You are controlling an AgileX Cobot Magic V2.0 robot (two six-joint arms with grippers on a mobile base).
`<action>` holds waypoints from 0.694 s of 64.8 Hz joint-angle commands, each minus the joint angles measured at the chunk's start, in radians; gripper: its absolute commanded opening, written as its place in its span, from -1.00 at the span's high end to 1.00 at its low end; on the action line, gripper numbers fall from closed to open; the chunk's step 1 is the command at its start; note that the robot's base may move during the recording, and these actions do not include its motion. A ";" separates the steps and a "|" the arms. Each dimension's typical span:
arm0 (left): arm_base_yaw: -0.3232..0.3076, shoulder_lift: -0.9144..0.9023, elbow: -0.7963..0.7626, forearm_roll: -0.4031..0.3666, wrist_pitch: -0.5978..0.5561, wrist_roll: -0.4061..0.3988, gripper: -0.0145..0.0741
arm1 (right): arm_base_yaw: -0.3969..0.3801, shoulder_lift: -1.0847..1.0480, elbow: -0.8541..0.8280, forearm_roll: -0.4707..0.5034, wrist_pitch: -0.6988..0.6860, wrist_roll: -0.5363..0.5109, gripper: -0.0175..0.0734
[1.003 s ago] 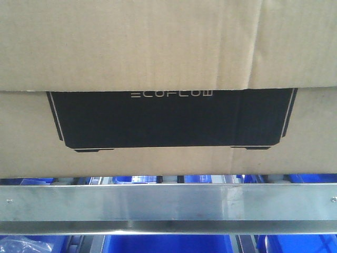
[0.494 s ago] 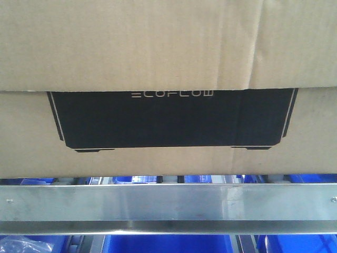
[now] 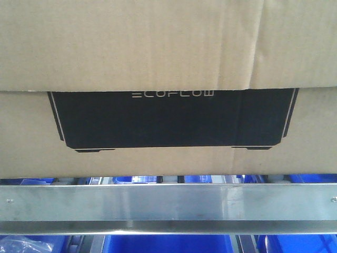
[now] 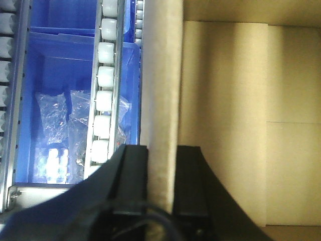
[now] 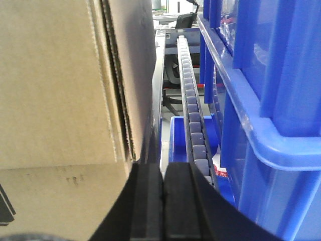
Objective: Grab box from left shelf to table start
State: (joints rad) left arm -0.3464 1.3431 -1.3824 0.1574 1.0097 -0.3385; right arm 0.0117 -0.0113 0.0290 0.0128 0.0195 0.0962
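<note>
Now left claw [image 4: 161,153] clamps box [image 3: 158,52] wall, over left shelf [image 3: 168,208].

The box [image 5: 60,85] and blue bin [image 5: 261,125] hem the right tool [image 5: 161,168].

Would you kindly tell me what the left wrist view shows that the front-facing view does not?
Only the left wrist view shows the left gripper, closed on either side of the box wall, plus the box's bare inside, a row of white rollers and clear bags lying in a blue bin. Only the front-facing view shows the black ECOFLOW panel on the box's face and the shelf's steel rail below it. Both show the box and blue bins.
</note>
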 commanded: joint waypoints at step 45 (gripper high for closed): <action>-0.002 -0.025 -0.037 -0.004 -0.047 -0.011 0.90 | -0.006 0.009 -0.093 0.031 0.042 0.011 0.51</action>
State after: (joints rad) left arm -0.3464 1.3431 -1.3824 0.1554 1.0097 -0.3385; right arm 0.0117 -0.0113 0.0172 0.0256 0.0661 0.1029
